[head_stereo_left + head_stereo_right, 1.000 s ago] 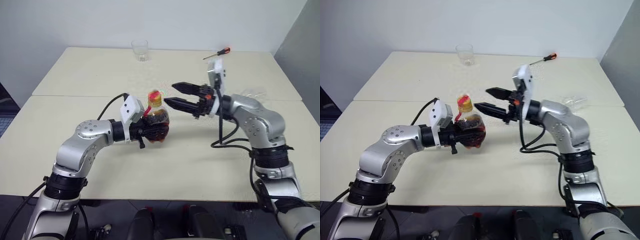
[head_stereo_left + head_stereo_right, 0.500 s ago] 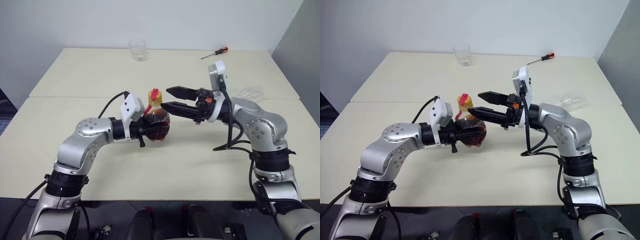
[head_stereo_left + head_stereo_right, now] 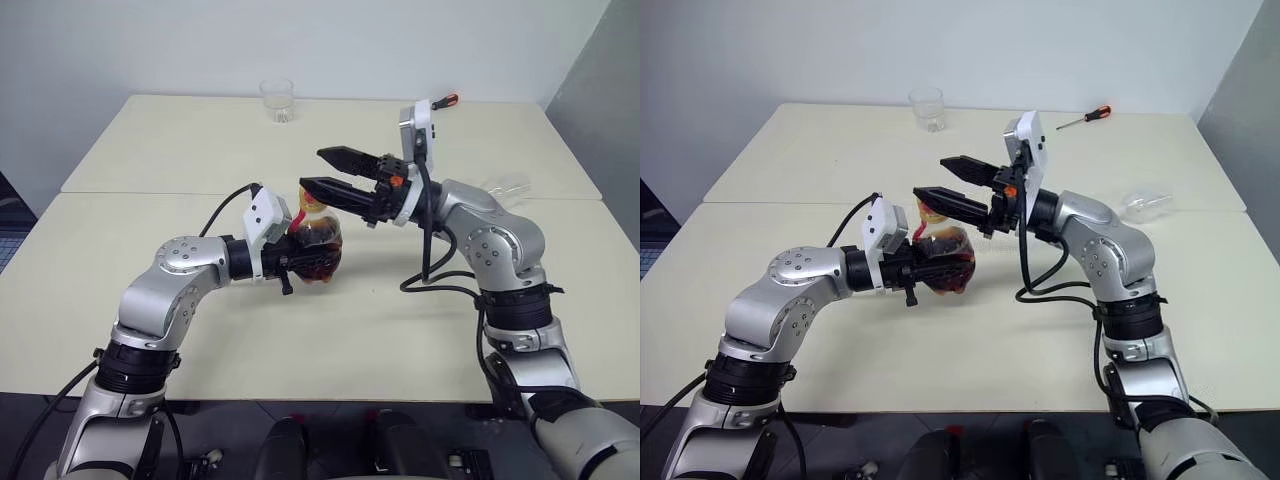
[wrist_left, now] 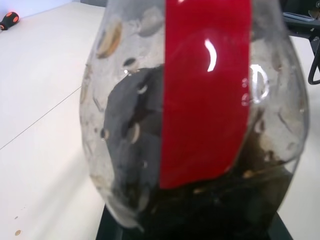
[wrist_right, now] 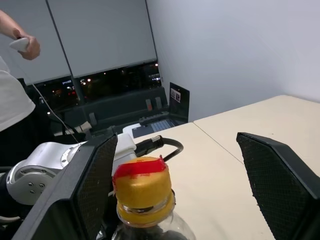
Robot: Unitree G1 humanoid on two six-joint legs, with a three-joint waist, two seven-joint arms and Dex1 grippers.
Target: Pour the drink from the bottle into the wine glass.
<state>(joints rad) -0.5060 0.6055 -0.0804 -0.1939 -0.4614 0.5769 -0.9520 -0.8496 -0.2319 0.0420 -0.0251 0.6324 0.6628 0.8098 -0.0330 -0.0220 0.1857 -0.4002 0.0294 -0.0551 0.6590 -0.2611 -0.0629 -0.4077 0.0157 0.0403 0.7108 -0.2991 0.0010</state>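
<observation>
Presently we note left fingers [image 3: 296, 262] clamped on bottle [image 3: 316, 240], bulbous base gripped, upright above table [image 3: 150, 160], presumably steadied for uncapping. Right fingers [image 3: 322, 171] spread wide, straddling yellow cap [image 5: 144, 187], not yet touching. Bottle: clear plastic, red label, dark drink [image 4: 200, 210] pooled low. Wine glass [image 3: 1143, 205] apparently lying on its side, far right of table. Tumbler [image 3: 278, 100], screwdriver [image 3: 1086, 118] at rear.

1. The bottle [image 3: 316, 240], small clear plastic with a round belly, stands upright above the table, yellow cap on, red label band.
2. The drink [image 4: 135, 150], nearly black, fills the lower belly.
3. The wine glass [image 3: 1143, 205] lies at the table's right side.
</observation>
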